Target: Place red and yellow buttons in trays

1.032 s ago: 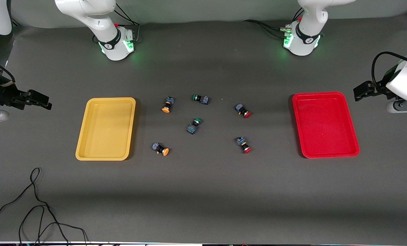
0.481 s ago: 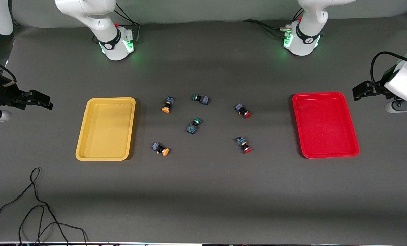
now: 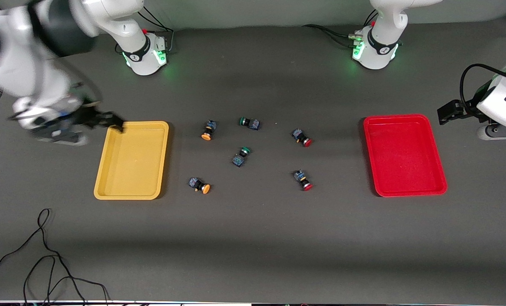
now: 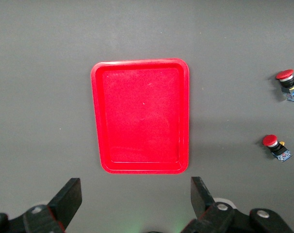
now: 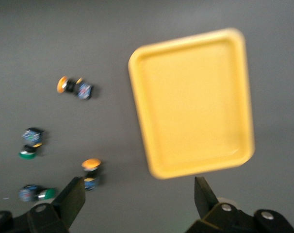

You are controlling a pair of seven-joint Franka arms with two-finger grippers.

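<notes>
— Where's the right gripper [image 3: 116, 121]?

— Up in the air over the yellow tray's [image 3: 101, 176] corner, the one toward the bases and the right arm's end of the table. Its fingers [image 5: 74, 194] are spread wide with nothing between them (the wrist view shows both tips, well apart).

— And the left gripper [image 3: 444, 114]?

— Hanging off the left arm's end, just past the red tray [image 3: 442, 178]. Jaws wide there too, holding nothing; its wrist camera looks straight down on that tray [image 4: 95, 121].

— The buttons?

— All on the table, between the trays. None in a tray. One yellow button [image 3: 208, 130] lies near the yellow tray, up toward the bases; a second yellow button [image 3: 200, 185] lies nearer the front camera, also close to that tray. Both lie on their sides.

— The red ones?

— One red button [image 3: 301, 137] and a nearer red button [image 3: 303, 180], both toward the red tray but well apart from it. The left wrist view catches the pair at its edge [image 4: 287, 82] [image 4: 277, 147].

— Anything else?

— Two green buttons in the middle: one [image 3: 249, 123] beside the upper yellow one, the other [image 3: 240, 156] at the centre of the group. A black cable [image 3: 44, 255] loops on the table near the front camera, at the right arm's end.
</notes>
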